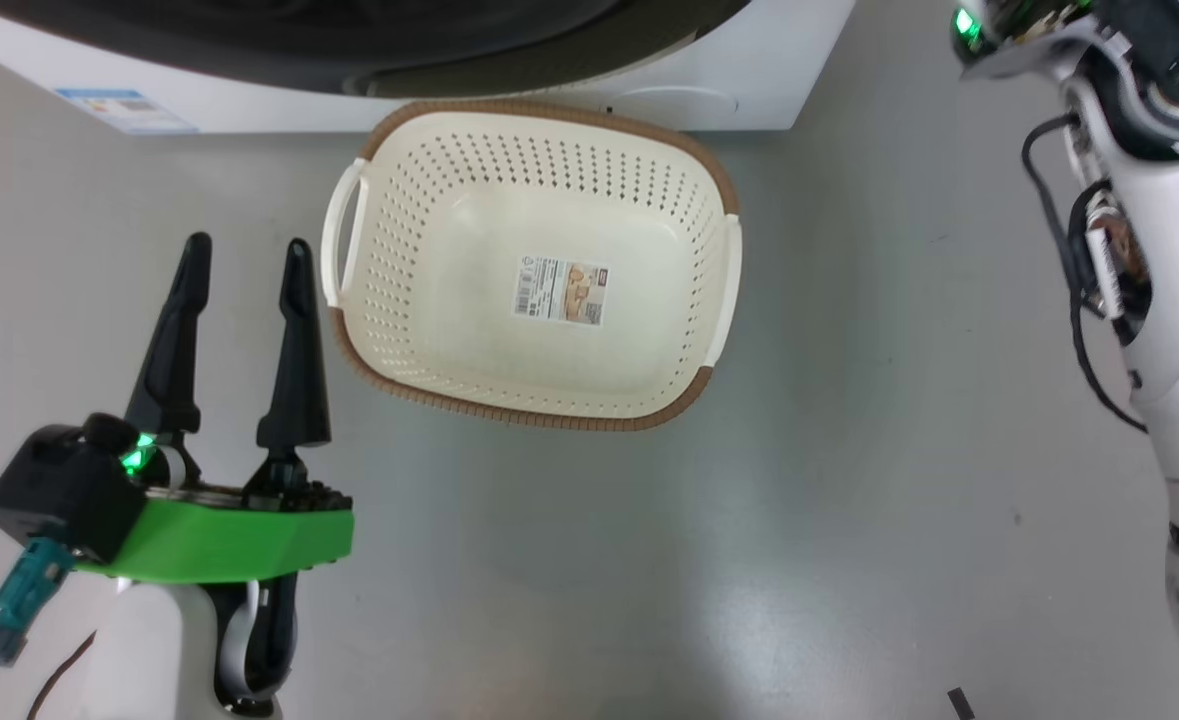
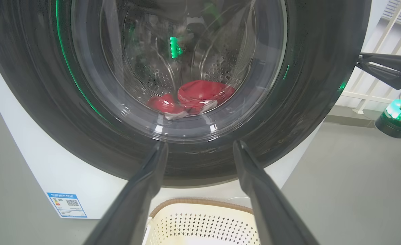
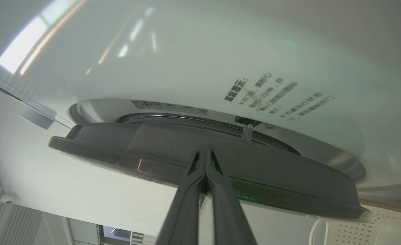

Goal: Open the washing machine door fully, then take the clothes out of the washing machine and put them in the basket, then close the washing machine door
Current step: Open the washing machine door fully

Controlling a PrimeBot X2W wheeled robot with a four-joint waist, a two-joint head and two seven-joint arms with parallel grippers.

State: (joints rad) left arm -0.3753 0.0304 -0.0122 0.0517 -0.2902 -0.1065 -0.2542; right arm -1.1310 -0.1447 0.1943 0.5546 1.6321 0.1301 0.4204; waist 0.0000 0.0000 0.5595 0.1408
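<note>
The washing machine door [image 2: 322,85], with its black rim and clear glass bowl, faces my left gripper [image 2: 200,146], which is open and empty, a little short of it. Red clothes [image 2: 200,95] with a small white-grey piece lie in the steel drum behind the glass. In the right wrist view the door [image 3: 288,177] stands slightly ajar from the white washing machine [image 3: 186,68], and my shut right gripper [image 3: 205,149] has its tips at the door's rim edge. The right gripper [image 2: 360,60] also reaches the rim from the side. The cream basket [image 1: 534,270] sits empty on the floor below the door, just right of my left gripper [image 1: 246,255].
A blue sticker [image 1: 124,110] marks the machine's lower left corner. My pale right forearm [image 1: 1169,300] rises along the right edge. White railings [image 2: 384,41] stand beyond the machine's right side. Bare grey floor [image 1: 849,500] surrounds the basket.
</note>
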